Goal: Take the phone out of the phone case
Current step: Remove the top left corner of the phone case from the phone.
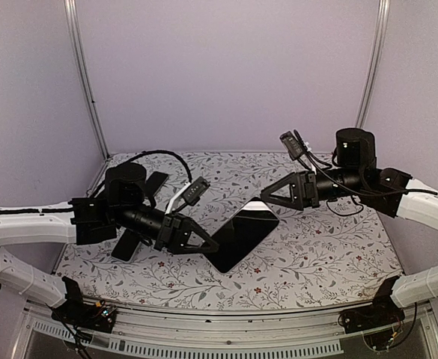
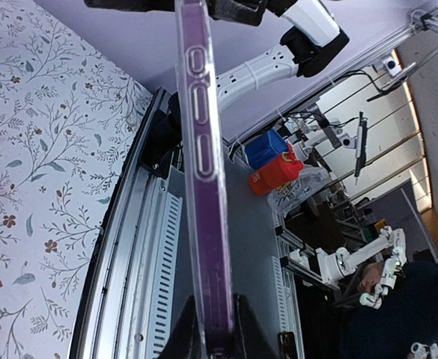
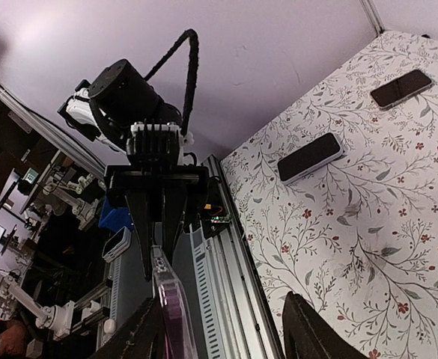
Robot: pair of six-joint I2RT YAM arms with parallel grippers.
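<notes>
Floral tabletop [image 1: 316, 254], lavender walls [image 1: 226, 75]; L gripper [image 1: 210, 245] tight on phone case [image 2: 204, 187], R gripper [image 3: 224, 303] apart

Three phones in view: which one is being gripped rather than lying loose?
The cased phone mid-table: the left end effector clamps its corner. The pale-edged phone and the black phone lie flat on the table, untouched.

Two black phones, nearer phone [image 3: 311, 158] and farther phone [image 3: 400, 88], on floral tablecloth [image 3: 368, 247]
</notes>
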